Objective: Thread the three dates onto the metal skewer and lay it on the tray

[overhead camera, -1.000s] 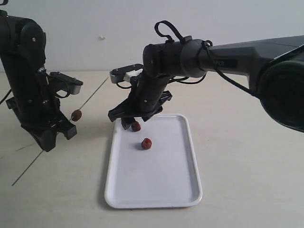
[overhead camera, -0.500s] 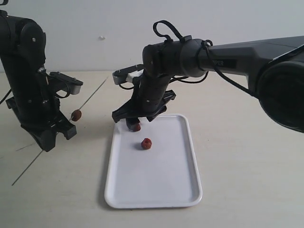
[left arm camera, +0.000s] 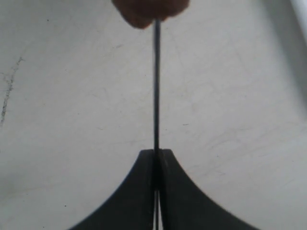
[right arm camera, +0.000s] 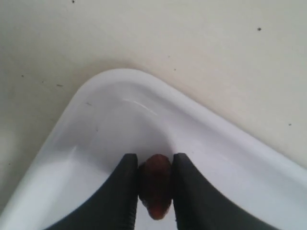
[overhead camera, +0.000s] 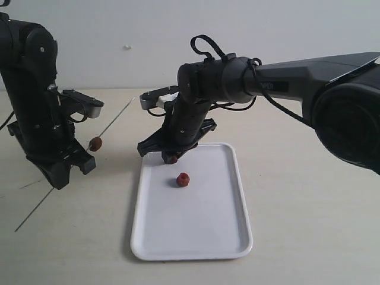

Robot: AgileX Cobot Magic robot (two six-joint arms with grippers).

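My left gripper [left arm camera: 156,154] is shut on the thin metal skewer [left arm camera: 156,86], which carries one reddish-brown date [overhead camera: 95,143] partway along it; that date [left arm camera: 149,10] shows blurred in the left wrist view. The skewer [overhead camera: 116,122] slants over the table left of the white tray [overhead camera: 196,237]. My right gripper [right arm camera: 154,165] is closing on a second date [right arm camera: 155,189], resting in the tray's far left corner [right arm camera: 110,81]. In the exterior view that date [overhead camera: 171,158] peeks out under the right gripper [overhead camera: 170,156]. A third date [overhead camera: 183,179] lies loose on the tray.
The left arm's black gripper hangs at the table's left. The right arm [overhead camera: 285,77] reaches in from the right over the tray's far end. A thin dark line [overhead camera: 35,211] runs across the table near the left gripper.
My right gripper has come down slightly and is closing on the date at the tray's far left corner. The left arm, the skewer and the loose date have not moved.
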